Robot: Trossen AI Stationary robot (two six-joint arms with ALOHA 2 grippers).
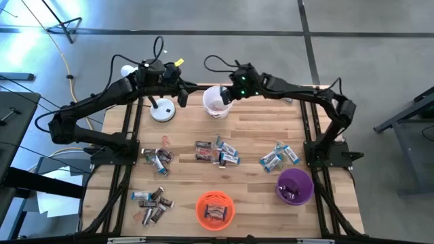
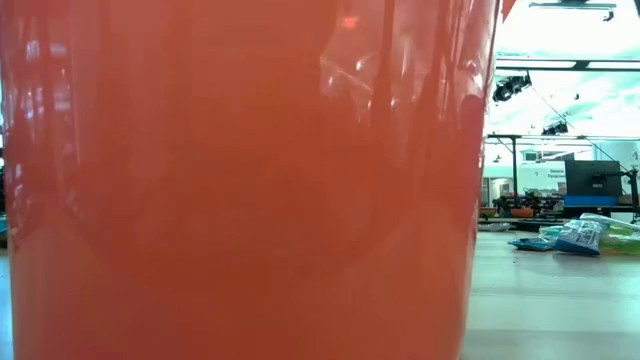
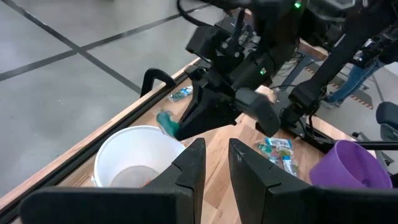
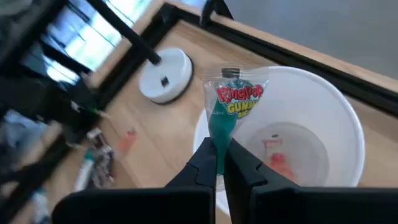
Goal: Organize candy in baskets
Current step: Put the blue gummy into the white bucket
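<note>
Grey concrete floor crossed by dark seams surrounds the wooden table; bright ceiling lights beyond.

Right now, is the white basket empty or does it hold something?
Not empty. The white basket holds a reddish candy piece on its bottom; the right gripper holds a green packet above it.

orange basket blocking low view, far candy blurred

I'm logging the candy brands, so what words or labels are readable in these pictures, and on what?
"Ring Pop" and "Gummy": on the green candy packet held by the right gripper over the white basket; the second word is partly blurred.
Print on the blue-silver candies on the table: too small to read.
Signs in the room behind: too blurred to read.
</note>
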